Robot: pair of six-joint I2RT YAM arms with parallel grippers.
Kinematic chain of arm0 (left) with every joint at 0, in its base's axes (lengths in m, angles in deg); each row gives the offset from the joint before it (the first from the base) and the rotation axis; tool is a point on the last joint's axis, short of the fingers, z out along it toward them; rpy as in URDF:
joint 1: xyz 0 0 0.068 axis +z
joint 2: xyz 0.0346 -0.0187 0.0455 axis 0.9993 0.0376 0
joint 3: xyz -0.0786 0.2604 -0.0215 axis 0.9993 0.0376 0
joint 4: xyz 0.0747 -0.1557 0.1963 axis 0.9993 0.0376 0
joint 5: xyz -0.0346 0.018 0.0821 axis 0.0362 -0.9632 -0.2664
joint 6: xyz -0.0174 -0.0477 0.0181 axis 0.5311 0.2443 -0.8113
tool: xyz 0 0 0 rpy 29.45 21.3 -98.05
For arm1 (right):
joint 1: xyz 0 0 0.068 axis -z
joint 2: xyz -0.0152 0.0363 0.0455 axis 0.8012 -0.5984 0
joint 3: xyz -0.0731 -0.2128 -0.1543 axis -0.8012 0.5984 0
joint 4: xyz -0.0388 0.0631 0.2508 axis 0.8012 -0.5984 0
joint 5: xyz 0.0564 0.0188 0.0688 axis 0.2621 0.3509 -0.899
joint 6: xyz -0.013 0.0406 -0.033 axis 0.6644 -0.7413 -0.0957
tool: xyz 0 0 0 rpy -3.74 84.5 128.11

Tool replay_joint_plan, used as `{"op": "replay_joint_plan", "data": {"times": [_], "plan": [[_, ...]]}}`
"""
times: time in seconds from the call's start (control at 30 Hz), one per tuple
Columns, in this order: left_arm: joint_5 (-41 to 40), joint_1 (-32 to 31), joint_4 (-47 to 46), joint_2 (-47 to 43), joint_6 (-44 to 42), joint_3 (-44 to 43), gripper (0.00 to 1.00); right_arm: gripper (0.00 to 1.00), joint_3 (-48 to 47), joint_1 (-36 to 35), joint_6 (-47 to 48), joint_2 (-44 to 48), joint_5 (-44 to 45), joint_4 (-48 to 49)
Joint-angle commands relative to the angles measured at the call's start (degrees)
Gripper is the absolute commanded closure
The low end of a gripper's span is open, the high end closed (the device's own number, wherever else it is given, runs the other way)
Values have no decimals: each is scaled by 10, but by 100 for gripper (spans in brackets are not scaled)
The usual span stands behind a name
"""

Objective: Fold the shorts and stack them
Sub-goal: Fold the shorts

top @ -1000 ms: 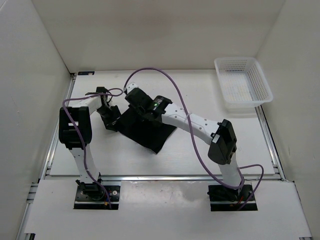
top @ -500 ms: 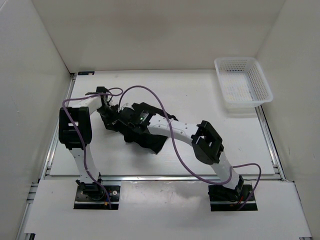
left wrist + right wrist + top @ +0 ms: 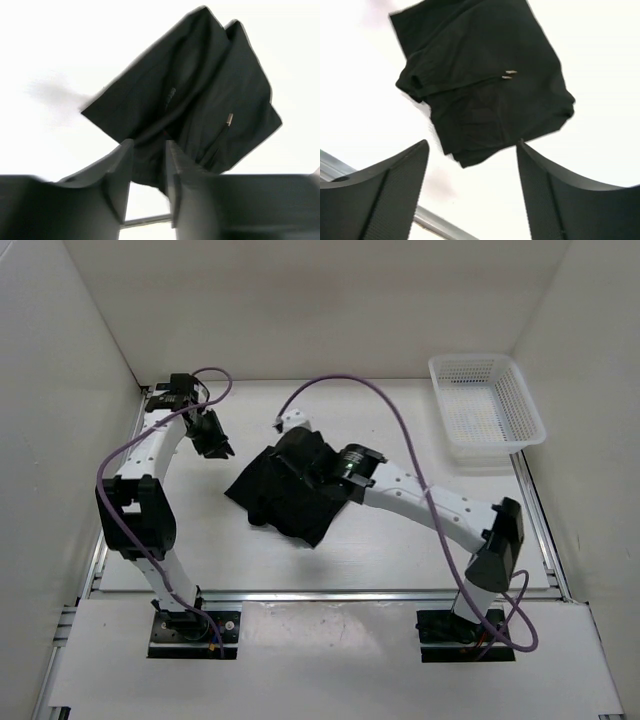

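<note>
The black shorts (image 3: 290, 498) lie folded in a rumpled bundle in the middle of the white table. They also show in the left wrist view (image 3: 200, 90) and the right wrist view (image 3: 480, 75), where the two metal drawstring tips (image 3: 507, 75) lie on top. My left gripper (image 3: 213, 438) hangs clear of the shorts at the back left. Its jaws (image 3: 149, 142) stand a narrow gap apart with nothing between them. My right gripper (image 3: 298, 446) hovers over the far edge of the shorts, its jaws (image 3: 472, 145) wide open and empty.
A white mesh basket (image 3: 530, 410) stands at the back right corner. White walls close in the table on three sides. A metal rail (image 3: 330, 594) runs along the near edge, and another (image 3: 110, 510) runs along the left edge.
My left gripper drew back from the shorts' left edge toward the back left corner and its jaws narrowed. My right gripper opened wide, and its elbow swung out to the right.
</note>
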Motion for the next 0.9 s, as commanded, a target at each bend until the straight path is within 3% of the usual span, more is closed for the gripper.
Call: {"op": "replay_joint_plan", "data": {"times": [0.0, 0.07, 0.1, 0.13, 0.17, 0.27, 0.37, 0.5, 0.6, 0.67, 0.87], "plan": [[-14, -17, 25, -42, -22, 40, 71, 28, 51, 39, -62, 30, 13, -8], [23, -22, 8, -50, -28, 77, 69, 28, 92, 77, -98, 45, -47, -1], [35, -29, 0, -56, -28, 106, 60, 28, 108, 90, -106, 45, -74, 10], [45, -35, -6, -56, -34, 115, 41, 25, 135, 104, -114, 53, -102, 16], [45, -42, -6, -56, -34, 122, 32, 25, 146, 129, -129, 53, -127, 16], [45, -83, -14, -71, -34, 129, 10, 24, 180, 151, -135, 53, -167, 22], [26, -129, -14, -59, -28, 113, 8, 23, 192, 163, -135, 59, -162, 22], [0, -158, -14, -32, -8, 108, 20, 23, 198, 163, -135, 73, -150, 22], [-7, -158, -14, -20, -8, 113, 53, 23, 210, 163, -135, 86, -137, 22], [-7, -158, 2, -20, -8, 97, 89, 23, 210, 168, -135, 91, -132, 16], [-35, -136, 43, -57, -14, 52, 90, 23, 221, 173, -129, 103, -120, 16]]}}
